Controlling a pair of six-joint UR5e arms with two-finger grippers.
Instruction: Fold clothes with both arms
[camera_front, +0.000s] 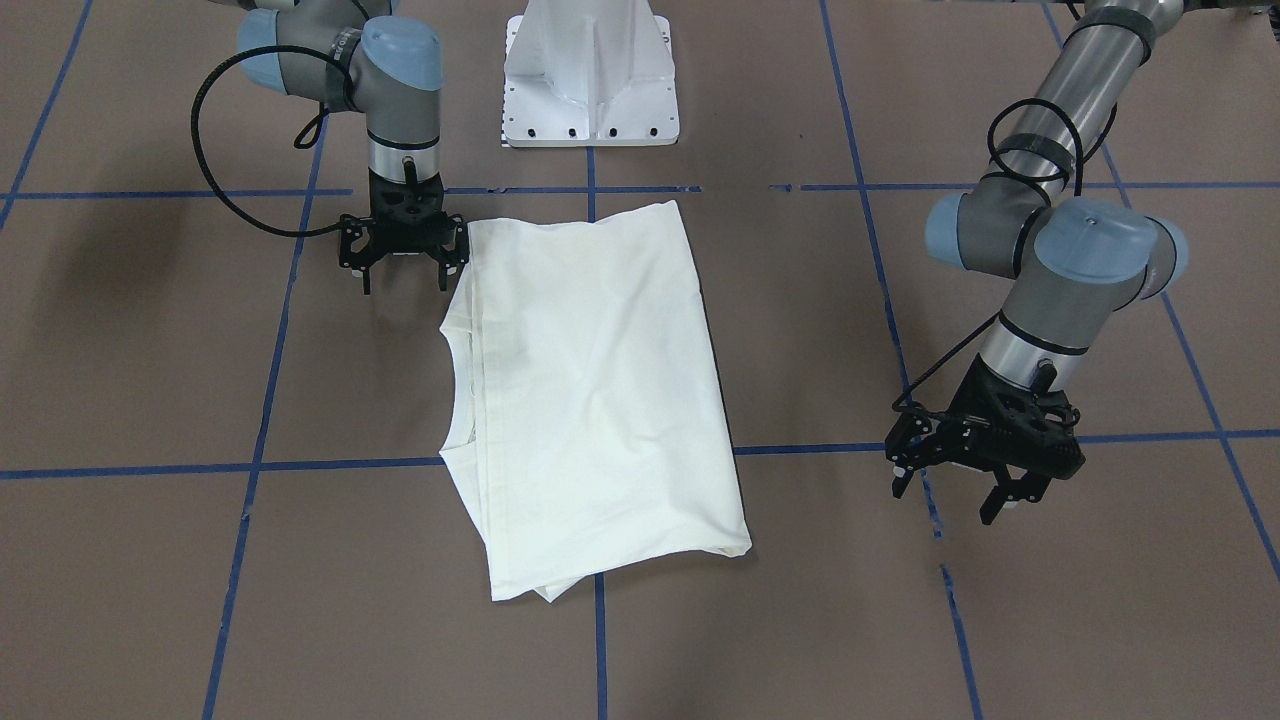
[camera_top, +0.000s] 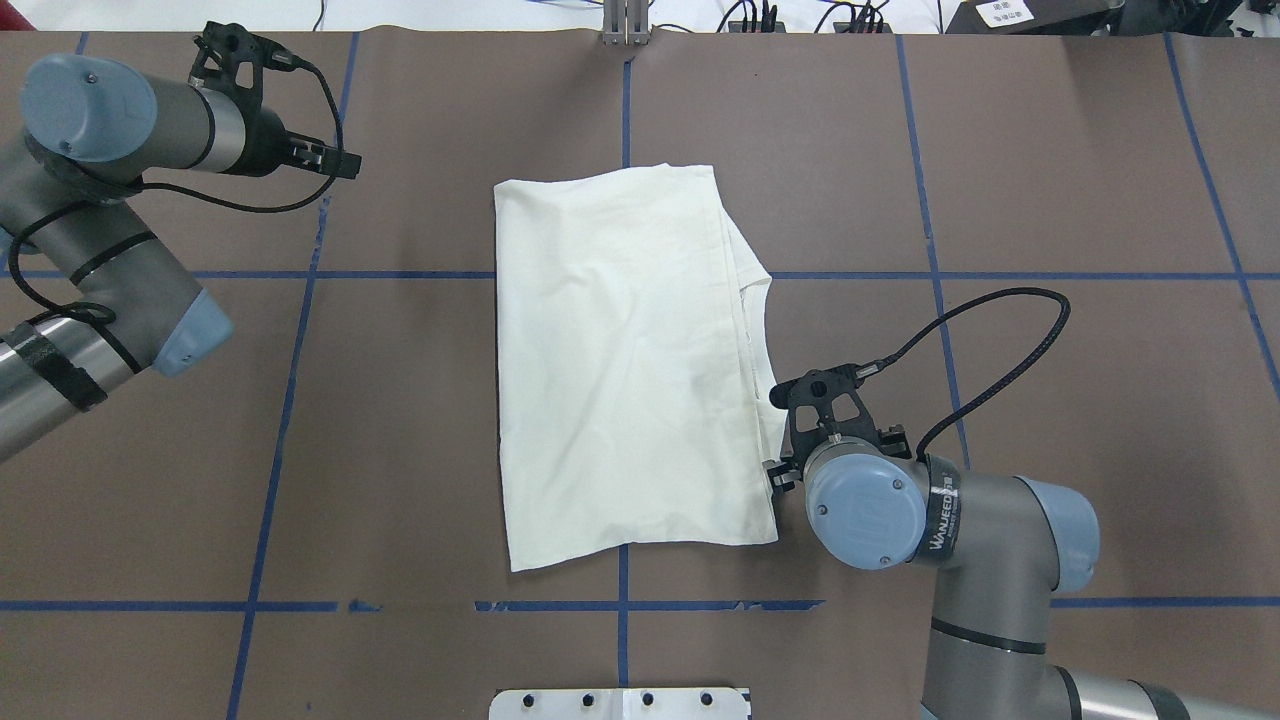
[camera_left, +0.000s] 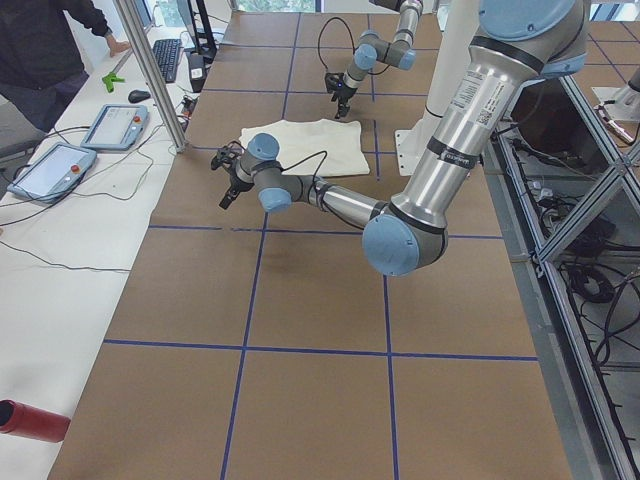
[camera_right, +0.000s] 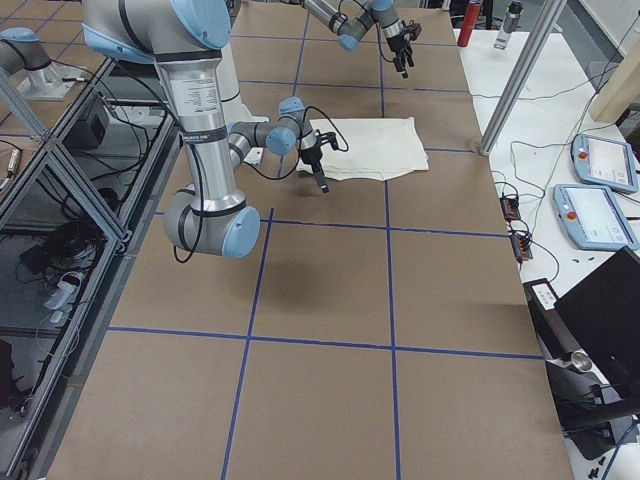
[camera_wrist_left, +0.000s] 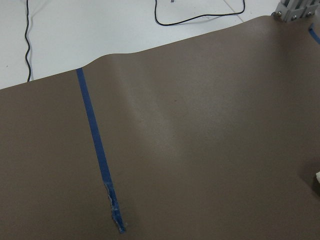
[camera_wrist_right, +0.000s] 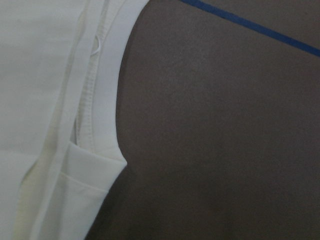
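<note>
The clothes are one cream shirt (camera_front: 600, 390), folded into a long rectangle with its plain side up, lying mid-table. Its neckline (camera_front: 462, 385) shows along one long edge. My right gripper (camera_front: 405, 282) stands open at the shirt's corner nearest the robot, one finger (camera_front: 447, 270) right beside the cloth edge and nothing held. The right wrist view looks down on the collar band (camera_wrist_right: 102, 100) and bare paper. My left gripper (camera_front: 950, 500) hangs open above the table, well clear of the shirt's other long side. In the overhead view the shirt (camera_top: 630, 360) lies between both arms.
Brown paper with a blue tape grid (camera_front: 255, 465) covers the table. The white pedestal base (camera_front: 590, 90) stands at the robot's edge. A side table holds two tablets (camera_left: 115, 125) and a keyboard, with a person (camera_left: 40, 40) beside it. The left wrist view shows the table's far edge (camera_wrist_left: 115, 52).
</note>
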